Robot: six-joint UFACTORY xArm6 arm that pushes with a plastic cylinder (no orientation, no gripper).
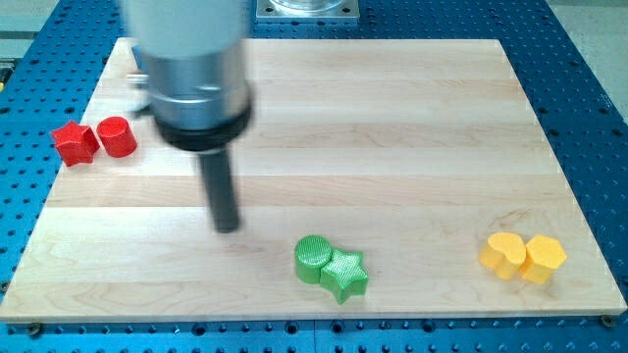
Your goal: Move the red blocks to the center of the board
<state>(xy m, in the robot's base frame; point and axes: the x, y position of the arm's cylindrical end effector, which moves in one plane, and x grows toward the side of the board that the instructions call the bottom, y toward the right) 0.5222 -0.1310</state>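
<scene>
My tip [228,227] rests on a wooden board [392,118], left of centre, touching no block. The rod is a plain push tool w/ no jaws, clamped on nothing. It hangs from a blurred silver and black arm body [196,69] that fills the view's top left.

The red blocks sit at the board's far left edge, well apart from my tip: a red star [74,143], partly over the edge, touches a red cylinder [118,136] on its right. Both are far from the board's centre.

Near the view's bottom, right of and below my tip, a green cylinder [314,259] touches a green star [344,274]. At bottom right, a yellow heart-like block [502,254] touches a yellow hexagon [544,258]; exact shape of the first is hard to tell.

The board lies on a blue perforated table [599,78], w/ a grey metal base plate [306,10] at the view's top.
</scene>
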